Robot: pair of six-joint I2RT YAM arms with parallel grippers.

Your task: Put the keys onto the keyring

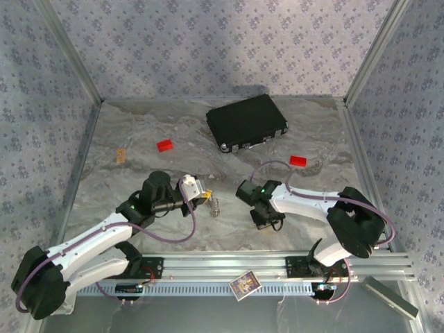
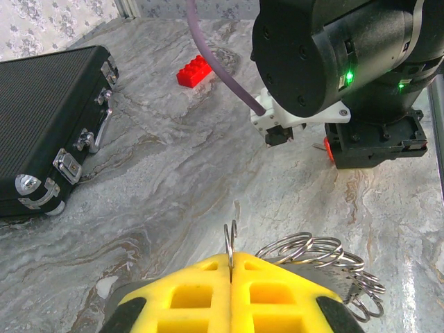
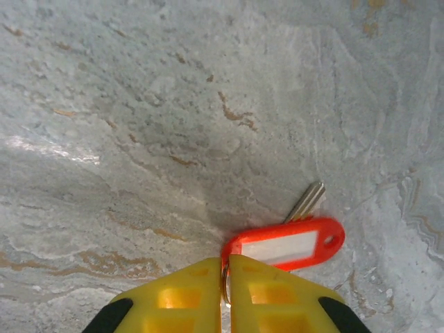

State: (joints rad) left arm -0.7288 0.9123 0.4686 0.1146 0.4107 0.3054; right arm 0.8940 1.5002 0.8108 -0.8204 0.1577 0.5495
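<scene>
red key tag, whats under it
A silver key blade pokes out from beneath the red tag on the marbled table. The key's head is covered by the tag; the fingers of the right gripper hide the tag's ring end.

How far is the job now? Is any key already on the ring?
No key is on the ring yet. Done: the left gripper is shut on the keyring, with one wire loop pinched between its fingers. In hand: the right gripper is closed on the small loop of the red key, which lies on the table. Left: carry that key across and thread it on; the two are apart.
</scene>
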